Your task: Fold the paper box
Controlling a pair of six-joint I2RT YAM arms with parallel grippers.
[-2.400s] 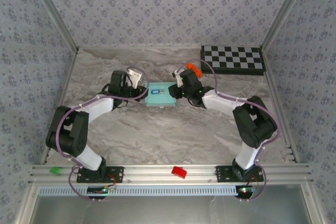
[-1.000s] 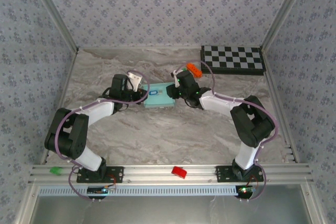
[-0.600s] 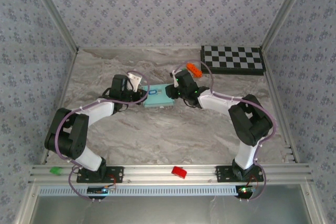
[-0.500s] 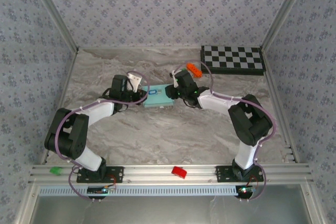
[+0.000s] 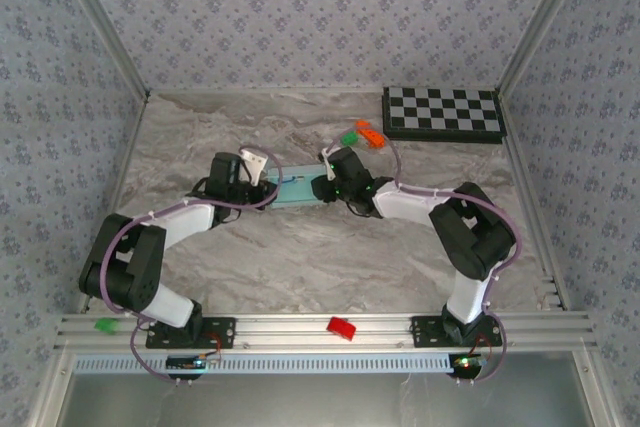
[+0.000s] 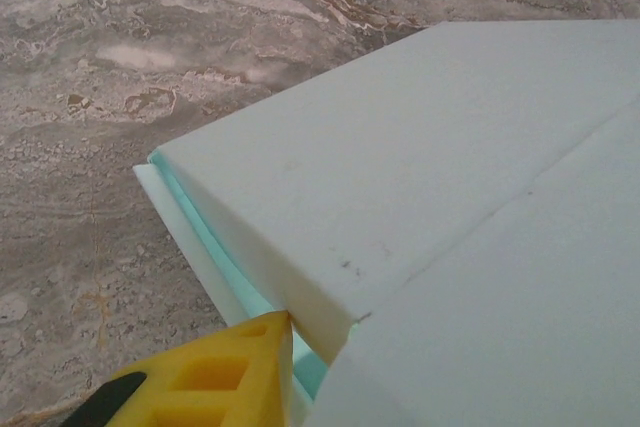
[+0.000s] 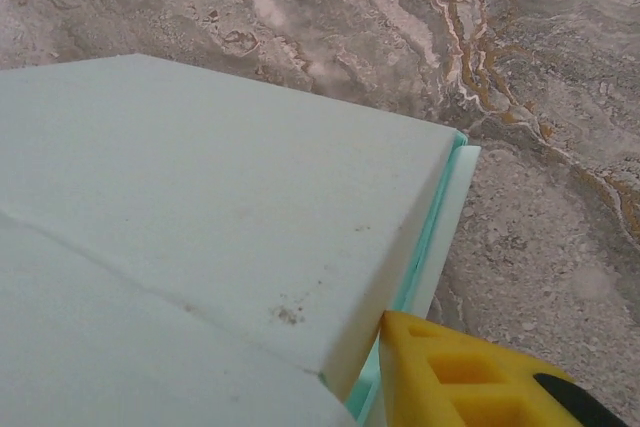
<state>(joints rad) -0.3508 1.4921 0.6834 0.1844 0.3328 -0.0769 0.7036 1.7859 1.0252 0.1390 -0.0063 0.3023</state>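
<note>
The paper box [image 5: 297, 187], pale aqua, hangs between my two grippers at mid table and looks like a broad, shallow panel from above. My left gripper [image 5: 266, 187] is shut on its left end and my right gripper [image 5: 320, 187] on its right end. In the left wrist view the box [image 6: 420, 177] is pale with a crease and an aqua inner edge, and a yellow finger [image 6: 200, 377] presses its side. In the right wrist view the box [image 7: 200, 197] is met by a yellow finger [image 7: 460, 377] at its corner. The opposite fingers are hidden by the cardboard.
A black-and-white checkerboard [image 5: 442, 113] lies at the back right. An orange piece [image 5: 369, 132] and a small green piece [image 5: 348, 137] lie just behind the right gripper. A red block [image 5: 342, 328] and a green bit [image 5: 103, 325] sit on the front rail.
The box still shows its broad face and label from above. Both grippers shifted slightly left and toward the front with it, uncovering the green piece behind.
</note>
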